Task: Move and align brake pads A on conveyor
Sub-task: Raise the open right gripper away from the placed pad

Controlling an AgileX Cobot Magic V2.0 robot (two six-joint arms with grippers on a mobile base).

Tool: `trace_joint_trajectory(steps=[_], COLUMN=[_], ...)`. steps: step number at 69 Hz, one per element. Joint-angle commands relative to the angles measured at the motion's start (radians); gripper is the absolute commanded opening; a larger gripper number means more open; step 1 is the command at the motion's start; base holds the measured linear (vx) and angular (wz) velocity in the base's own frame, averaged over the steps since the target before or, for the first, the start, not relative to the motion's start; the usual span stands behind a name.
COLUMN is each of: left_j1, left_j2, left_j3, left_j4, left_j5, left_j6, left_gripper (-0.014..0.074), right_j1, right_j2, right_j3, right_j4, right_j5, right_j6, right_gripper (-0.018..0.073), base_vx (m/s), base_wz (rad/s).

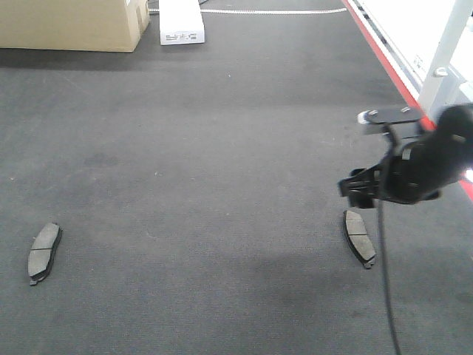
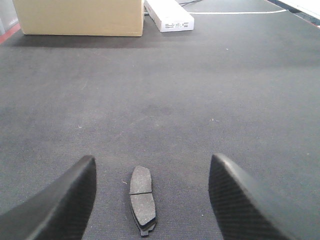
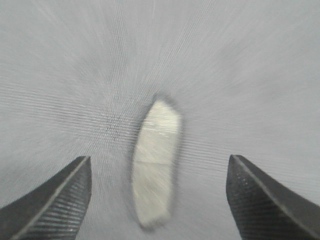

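Held left gripper (image 2: 152, 157) and right gripper (image 3: 158, 157) wide open, empty, over flat, curved grey brake pads (image 2: 141, 200) on felt-like conveyor (image 1: 222, 148).

Both grippers spread wide, nothing clamped.
Black left gripper (image 2: 152, 160): two dark woven-texture fingers (image 2: 60, 200) set far apart, pitched forward and down. Black right gripper (image 1: 360, 191): fingers (image 3: 50, 200) equally far apart, wrist tilted down; right arm (image 1: 436, 151) enters from the right edge.

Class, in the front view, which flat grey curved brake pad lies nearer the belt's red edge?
The pad beside the black right gripper; the other pad lies far across the dark belt.
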Motion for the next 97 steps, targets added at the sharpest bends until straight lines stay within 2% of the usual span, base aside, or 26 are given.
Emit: trace_joint_trajectory(steps=[1,23,59,68,97], left_j1=[-0.003,-0.003,-0.003,-0.003,-0.003], left_j2=[0.009,0.009,0.009,0.009,0.009], left_j3=[-0.026,-0.026,-0.026,-0.026,-0.026], left_j4=[-0.008,-0.008,-0.008,-0.008,-0.008], left_j5=[-0.072,-0.072,-0.072,-0.072,-0.072], left_j6=[0.001,0.001,0.001,0.001,0.001], left_gripper=[0.0471,0.0471,0.0471,0.0471,0.0471], right_j1=[-0.004,-0.004,-0.004,-0.004,-0.004], right_j2=[-0.143,-0.586,-1.135,-1.189,-1.197], right_j3=[0.056,0.335,0.647,0.691,0.692], right_j4=[-0.028,-0.016,-0.001,-0.005,-0.004], right_j5=[-0.112,-0.333,-0.486,-0.547,-0.547], right_j6=[-0.014,-0.018,-0.033,-0.033,-0.032], right_gripper=[0.0547,0.0547,0.0519,0.0507,0.0505], base_vx=[0.0,0.0,0.0,0.0,0.0], base_wz=[0.0,0.0,0.0,0.0,0.0])
